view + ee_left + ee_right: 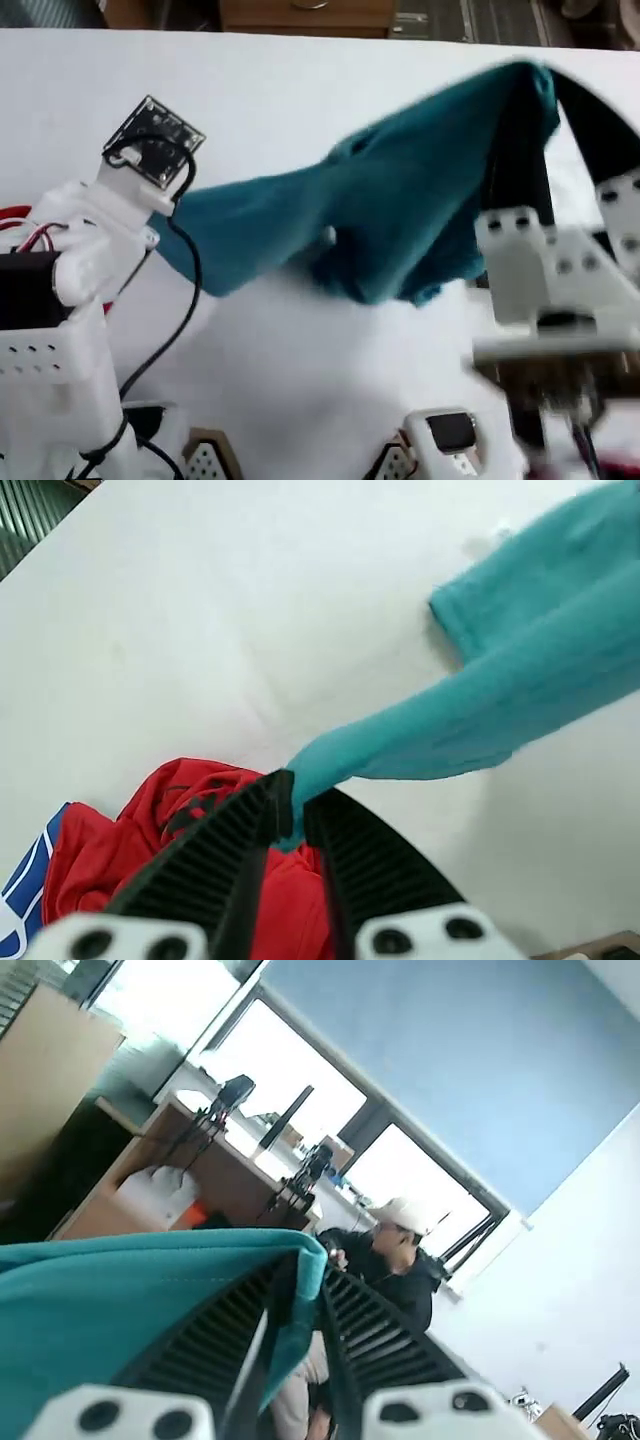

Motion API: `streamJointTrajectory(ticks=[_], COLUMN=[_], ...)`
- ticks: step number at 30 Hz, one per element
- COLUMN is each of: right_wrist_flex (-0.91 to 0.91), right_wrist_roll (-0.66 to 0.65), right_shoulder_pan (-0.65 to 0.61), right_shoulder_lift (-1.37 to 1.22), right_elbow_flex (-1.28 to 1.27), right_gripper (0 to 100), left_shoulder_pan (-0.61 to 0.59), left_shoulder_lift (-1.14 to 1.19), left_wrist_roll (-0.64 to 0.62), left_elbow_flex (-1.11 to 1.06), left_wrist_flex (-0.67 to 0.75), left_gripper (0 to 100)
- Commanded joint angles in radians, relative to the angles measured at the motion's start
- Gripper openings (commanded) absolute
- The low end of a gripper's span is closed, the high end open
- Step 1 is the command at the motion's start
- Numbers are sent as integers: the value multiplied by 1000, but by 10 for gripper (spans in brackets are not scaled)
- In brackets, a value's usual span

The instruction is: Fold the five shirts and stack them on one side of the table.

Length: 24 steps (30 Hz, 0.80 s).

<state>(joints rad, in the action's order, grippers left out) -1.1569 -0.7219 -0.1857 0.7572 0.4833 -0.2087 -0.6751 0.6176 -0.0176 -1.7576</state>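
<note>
— White table (300, 90) all around, and the teal shirt (400, 200) is up in the air over it, strung between both arms!
— Yes, the right gripper (308, 1272) has its jaws pressed together on a hem, at the shirt's high end.
— And the left gripper (297, 808)?
— Pinching the other tip of the teal shirt, lower down, with the cloth sagging in the middle. Just beneath that gripper a crumpled red shirt (100, 850) lies on the table.
</note>
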Motion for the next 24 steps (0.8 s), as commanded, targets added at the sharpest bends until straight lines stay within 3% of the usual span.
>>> streamJointTrajectory(ticks=[1, 24], right_wrist_flex=[76, 136], right_wrist_roll=[-6, -6], right_shoulder_pan=[7, 7], right_shoulder_lift=[-85, -111], right_elbow_flex=[9, 301], right_gripper=[20, 20], left_shoulder_pan=[-9, -11], left_shoulder_lift=[-15, -110], left_wrist_roll=[3, -8], left_elbow_flex=[8, 110], left_wrist_flex=[37, 49], left_gripper=[21, 21])
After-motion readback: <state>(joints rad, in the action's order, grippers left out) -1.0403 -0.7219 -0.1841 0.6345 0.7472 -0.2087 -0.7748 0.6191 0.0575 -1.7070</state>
